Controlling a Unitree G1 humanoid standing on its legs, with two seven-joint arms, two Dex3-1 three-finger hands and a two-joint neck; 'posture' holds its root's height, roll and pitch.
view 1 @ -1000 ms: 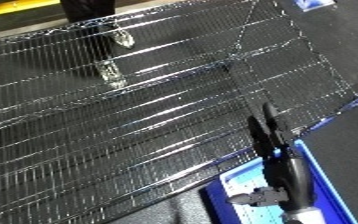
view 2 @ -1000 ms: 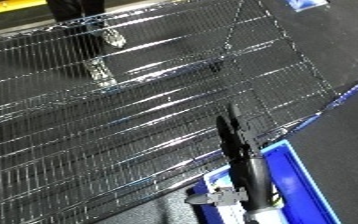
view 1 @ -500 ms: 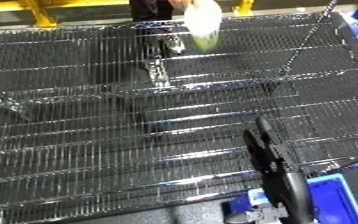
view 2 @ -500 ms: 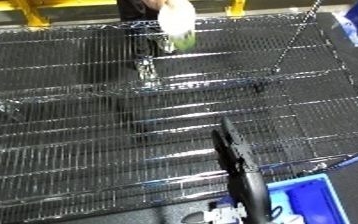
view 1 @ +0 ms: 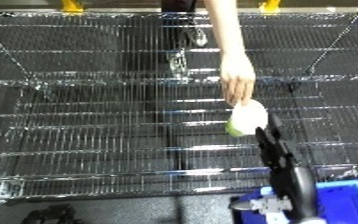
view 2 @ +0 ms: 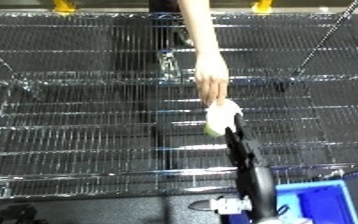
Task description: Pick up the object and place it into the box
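Right now my right hand (view 1: 278, 150) is reaching up from the lower right of the frame, its black fingers (view 2: 236, 132) stretched out straight and close together, holding nothing. The fingertips are pointing toward the object (view 1: 246, 117), which is showing just above them at the centre right of the frame. It is a pale, rounded thing, whitish over most of its body and shading to light green at its lower end; I cannot tell what it is made of. A person's hand (view 1: 237, 82) is coming down from the top of the frame on a bare arm and gripping the object from above, over the wire shelf (view 1: 87, 125). Whether the object is touching the wires I cannot tell. My fingers are overlapping its lower right edge, but contact is not clear. A blue bin (view 1: 344, 200) is sitting at the lower right corner, beside my forearm.
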